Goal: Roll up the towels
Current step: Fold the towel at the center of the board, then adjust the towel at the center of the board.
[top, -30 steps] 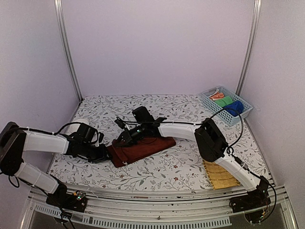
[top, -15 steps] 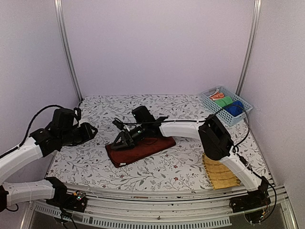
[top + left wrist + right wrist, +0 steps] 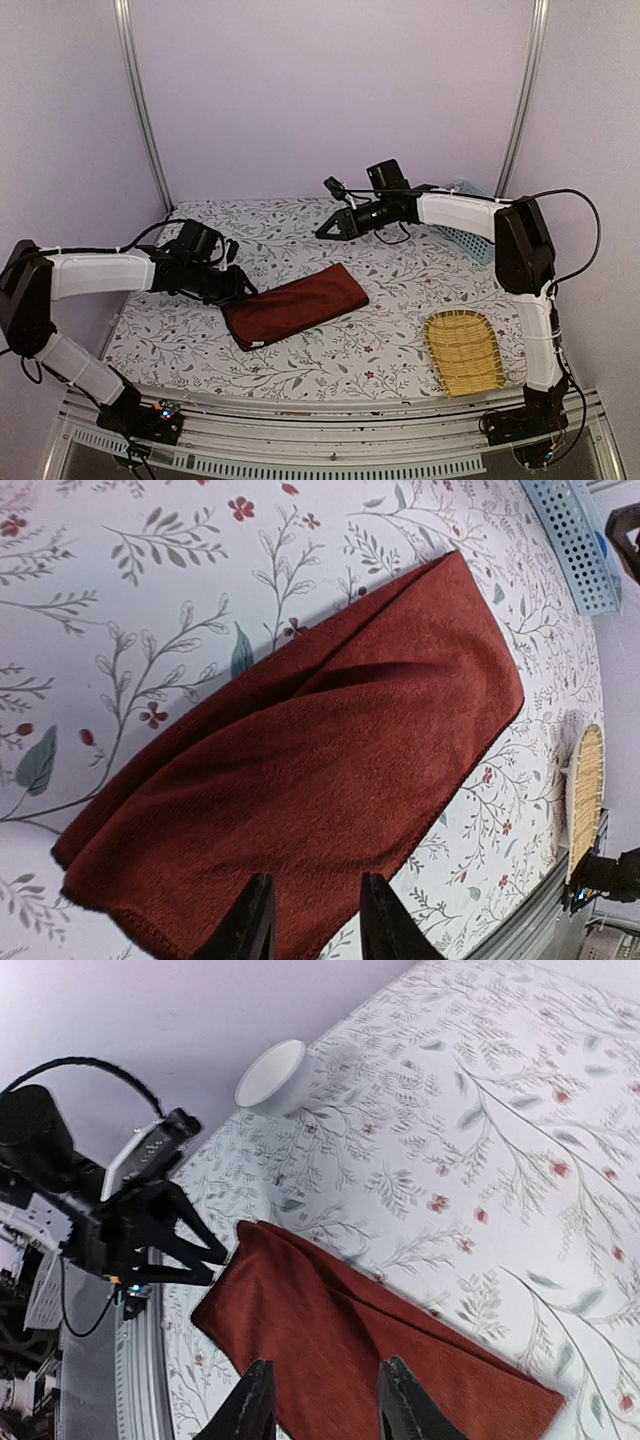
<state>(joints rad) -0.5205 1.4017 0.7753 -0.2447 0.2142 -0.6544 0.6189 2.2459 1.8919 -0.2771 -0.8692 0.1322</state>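
The dark reddish-brown towel [image 3: 296,305] lies flat on the flowered table as a long folded strip, its left end nearer the front. My left gripper [image 3: 240,287] sits low at that left end, open, and its fingertips [image 3: 255,920] hover over the cloth [image 3: 330,750] with nothing between them. My right gripper [image 3: 326,227] hangs open and empty well above the table, behind the towel's far end. From the right wrist, the towel [image 3: 360,1340] shows far below, with the left gripper [image 3: 205,1255] at its corner. The blue towel is hidden.
A woven bamboo tray [image 3: 463,350] lies at the front right. A light-blue perforated basket [image 3: 572,542] stands at the far right, mostly behind my right arm in the top view. A white bowl [image 3: 272,1073] sits near the left wall.
The right gripper has opened, left the towel and risen toward the far right. The left arm swung up and away, then came back down to the towel's left end.
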